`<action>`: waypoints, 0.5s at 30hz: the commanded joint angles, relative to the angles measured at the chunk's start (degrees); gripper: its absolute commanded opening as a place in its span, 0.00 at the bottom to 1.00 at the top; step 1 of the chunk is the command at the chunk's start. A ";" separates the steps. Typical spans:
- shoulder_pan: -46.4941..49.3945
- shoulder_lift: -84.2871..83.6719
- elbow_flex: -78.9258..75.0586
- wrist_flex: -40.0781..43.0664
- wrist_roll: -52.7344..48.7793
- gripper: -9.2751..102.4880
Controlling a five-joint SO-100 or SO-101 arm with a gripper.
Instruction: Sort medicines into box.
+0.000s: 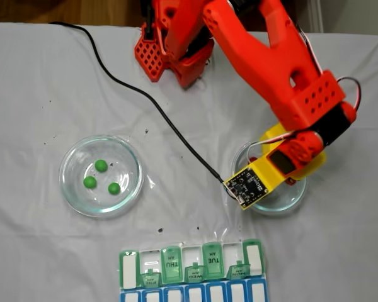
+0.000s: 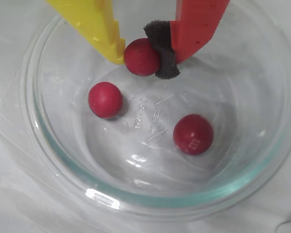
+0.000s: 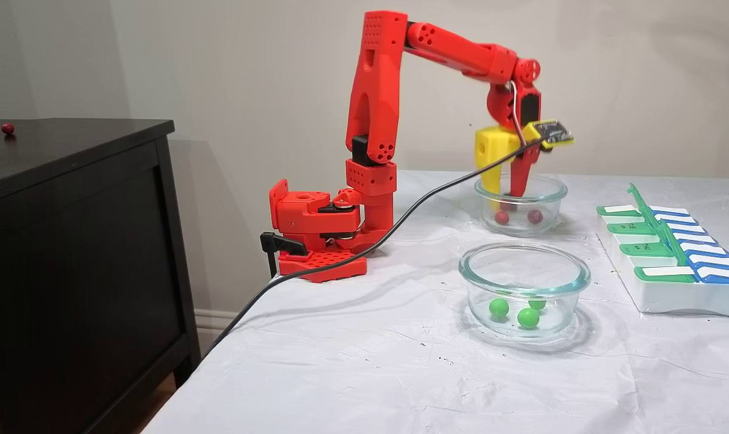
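Observation:
In the wrist view my gripper (image 2: 142,54) reaches down into a clear glass dish (image 2: 48,145), with its yellow finger and its foam-padded red finger pressed on either side of a dark red ball (image 2: 142,57). Two more red balls (image 2: 105,99) (image 2: 193,134) lie on the dish floor. From the side, the gripper (image 3: 509,202) sits inside the far dish (image 3: 521,187). Three green balls (image 1: 101,165) lie in the left dish (image 1: 69,189). The box (image 1: 192,264) stands at the table's near edge with several green lids raised.
The arm's base (image 3: 316,235) is clamped at the table's far side and a black cable (image 1: 145,100) crosses the white cloth. A black cabinet (image 3: 69,241) stands beside the table with one red ball (image 3: 7,128) on top.

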 commanded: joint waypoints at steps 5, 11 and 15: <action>5.19 11.43 -11.87 3.52 -0.97 0.08; 16.79 8.09 -15.47 0.26 -9.49 0.08; 23.29 4.04 -16.35 -4.22 -13.45 0.08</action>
